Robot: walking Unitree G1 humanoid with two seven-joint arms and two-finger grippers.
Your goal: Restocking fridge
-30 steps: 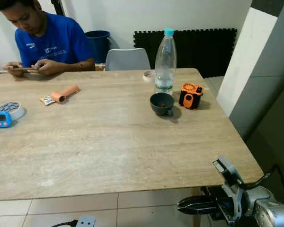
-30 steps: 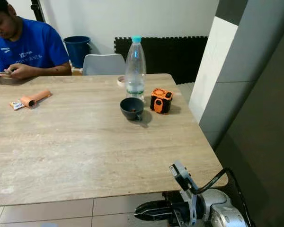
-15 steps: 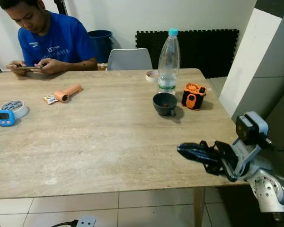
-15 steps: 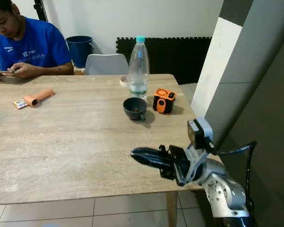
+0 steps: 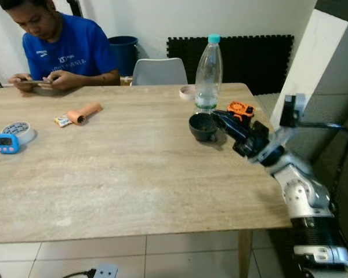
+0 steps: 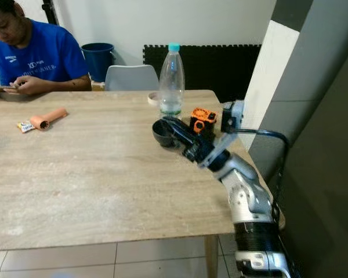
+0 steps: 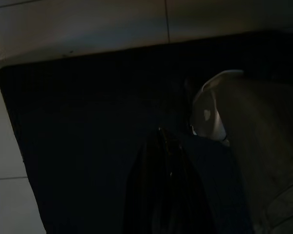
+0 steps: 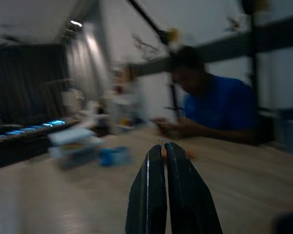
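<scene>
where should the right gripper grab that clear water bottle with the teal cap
Probably the body of the clear plastic bottle with the teal cap, just above its label, where it stands upright and the sides run straight. Come in level from the table's open right edge: the dark bowl stands in front of it and the orange-and-black gadget beside it. The right gripper, shut, must open first.

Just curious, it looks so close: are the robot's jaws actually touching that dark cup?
Cannot tell. In both eye views the right gripper overlaps the cup's rim beside the bottle, with no visible gap or plain contact.
</scene>
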